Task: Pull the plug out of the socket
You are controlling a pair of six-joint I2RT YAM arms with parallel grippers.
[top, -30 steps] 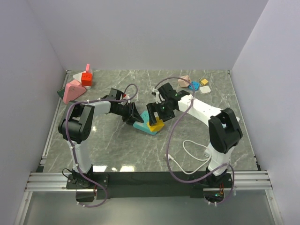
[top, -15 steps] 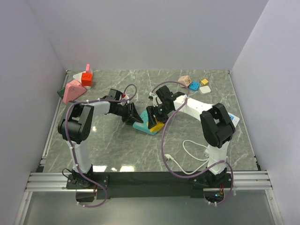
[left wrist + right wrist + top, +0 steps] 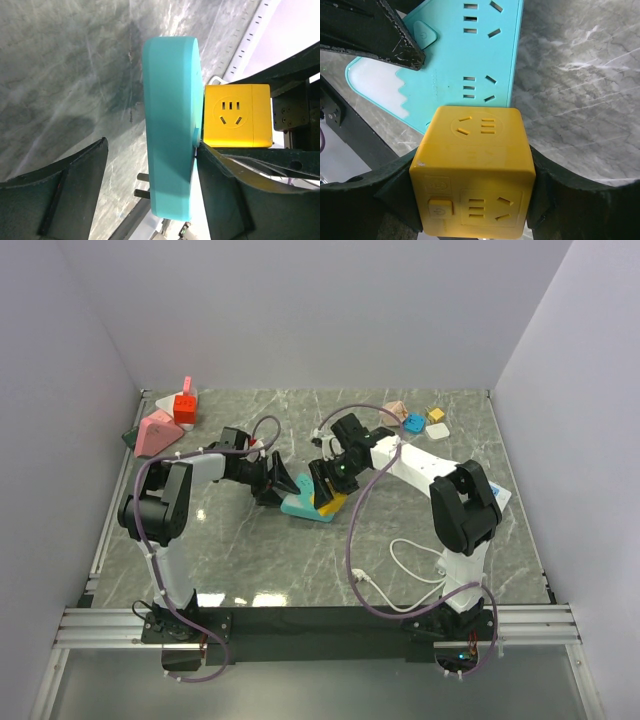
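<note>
A teal socket block lies mid-table with a yellow cube plug on its right end. My left gripper straddles the socket's left end. In the left wrist view its right finger touches the socket, while its left finger stands apart from it. Two dark prongs stick out of the socket's back. My right gripper is shut on the yellow plug, its fingers pressed on both sides. The plug sits against the teal socket face.
A pink wedge and a red block sit at the back left. Small pink, blue, yellow and white adapters lie at the back right. A white cable loops near the right arm's base.
Both grippers, the socket and the plug have shifted a little left and away. The right arm's elbow has swung left.
</note>
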